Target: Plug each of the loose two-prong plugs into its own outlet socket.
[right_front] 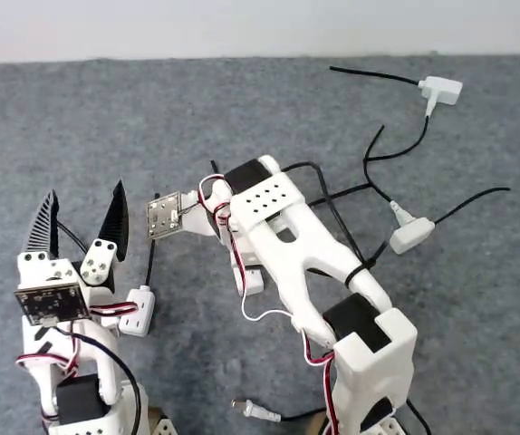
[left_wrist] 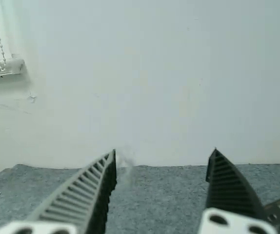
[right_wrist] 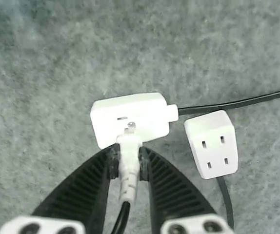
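Note:
My right gripper (right_wrist: pixel 129 149) is shut on a small white two-prong plug (right_wrist: pixel 128 163) with a black cord. The plug's metal tip rests against the face of a flat white outlet socket (right_wrist: pixel 130 118) on the grey carpet; how deep it sits I cannot tell. A white cube socket (right_wrist: pixel 211 144) lies right beside it. In the high view the right arm (right_front: pixel 283 227) covers that spot. My left gripper (right_front: pixel 83 216) stands open and empty at the left, raised and aimed at the wall (left_wrist: pixel 162 163). Another white socket (right_front: pixel 138 310) lies by the left arm. A loose plug (right_front: pixel 256 411) lies at the front edge.
Black cords (right_front: pixel 369 168) loop across the right half of the carpet. A white plug block (right_front: pixel 441 89) lies at the far right and another (right_front: pixel 411 234) at mid right. The carpet's far left part is bare.

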### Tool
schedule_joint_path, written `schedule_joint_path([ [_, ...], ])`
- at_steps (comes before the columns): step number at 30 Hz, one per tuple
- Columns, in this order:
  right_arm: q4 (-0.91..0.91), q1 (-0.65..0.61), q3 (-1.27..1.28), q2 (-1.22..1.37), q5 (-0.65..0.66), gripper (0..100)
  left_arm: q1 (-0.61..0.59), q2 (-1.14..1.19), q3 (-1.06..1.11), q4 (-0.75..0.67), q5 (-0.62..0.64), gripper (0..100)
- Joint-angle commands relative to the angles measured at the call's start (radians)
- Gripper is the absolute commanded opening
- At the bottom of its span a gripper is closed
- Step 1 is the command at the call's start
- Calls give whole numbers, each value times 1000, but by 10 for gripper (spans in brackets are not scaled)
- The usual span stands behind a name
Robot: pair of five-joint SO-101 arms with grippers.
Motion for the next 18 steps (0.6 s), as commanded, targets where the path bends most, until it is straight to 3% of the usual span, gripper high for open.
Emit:
schedule_joint_path([
  [1,-12,-45,-37,-5,-8,8,-3,-11,-28,-31,11,297],
  [18,-19,-44,40,-5,-21,8,-3,-11,-28,-31,11,297],
])
